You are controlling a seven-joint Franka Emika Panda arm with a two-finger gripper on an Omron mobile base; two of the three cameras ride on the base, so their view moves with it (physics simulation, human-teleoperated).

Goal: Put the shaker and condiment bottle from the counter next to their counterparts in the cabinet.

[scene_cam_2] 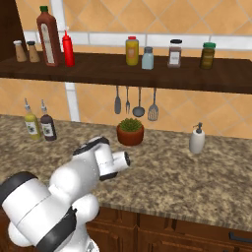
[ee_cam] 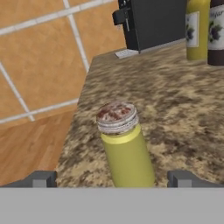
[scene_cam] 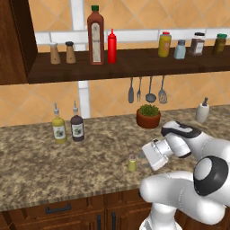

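- On the long speckled granite counter (scene_cam: 40, 157), the tiny yellow-green shaker with a grey cap (scene_cam: 132, 163) stands upright near the front edge.
- My two-finger gripper (ee_cam: 113, 178) is spread wide, grasping nothing, the shaker centred between its tips.
- I'd advance straight, then close low on the body.

On the cabinet (scene_cam: 134, 67) shelf: two brown shakers (scene_cam: 55, 53), one tall dark red bottle (scene_cam: 95, 36), one red squeeze bottle (scene_cam: 112, 46), one yellow jar (scene_cam: 165, 44), one pale blue shaker (scene_cam: 180, 49), two dark jars (scene_cam: 197, 44).

On the surface (scene_cam: 40, 166): one yellow-green shaker (scene_cam: 132, 163), two spouted bottles (scene_cam: 59, 125), one potted plant (scene_cam: 148, 115), one soap dispenser (scene_cam: 203, 111).

Four utensils (scene_cam: 146, 90) hang under the shelf.
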